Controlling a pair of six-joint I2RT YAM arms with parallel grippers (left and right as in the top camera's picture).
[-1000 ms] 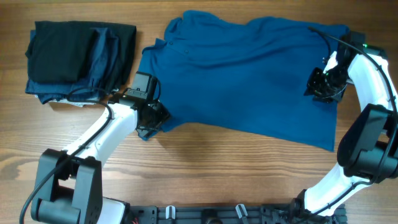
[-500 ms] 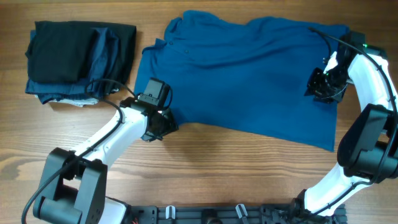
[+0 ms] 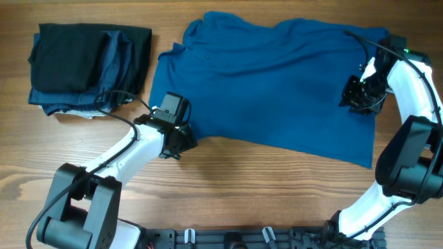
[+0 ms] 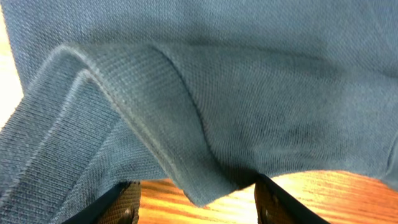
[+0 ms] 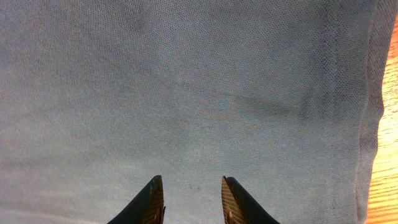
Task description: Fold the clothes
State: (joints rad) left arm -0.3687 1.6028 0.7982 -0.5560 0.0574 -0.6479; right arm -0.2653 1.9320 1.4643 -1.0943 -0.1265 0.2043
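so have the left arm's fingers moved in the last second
Yes. The left fingers shifted right and toward the near edge of the table, away from the dark folded stack, along the blue polo shirt's lower edge.

2 white arms [image 3: 128, 151], black joints [image 3: 405, 149], black cables [image 3: 114, 104], dark pointed fingertips [image 5: 152, 199]

A wooden table [image 3: 263, 187] fills the overhead view; its pale brown grain runs from 9 to 3 o'clock, wavier toward 8 o'clock; a black rail [image 3: 235, 238] lies along its edge at 6 o'clock; the light is even, the shadows soft.
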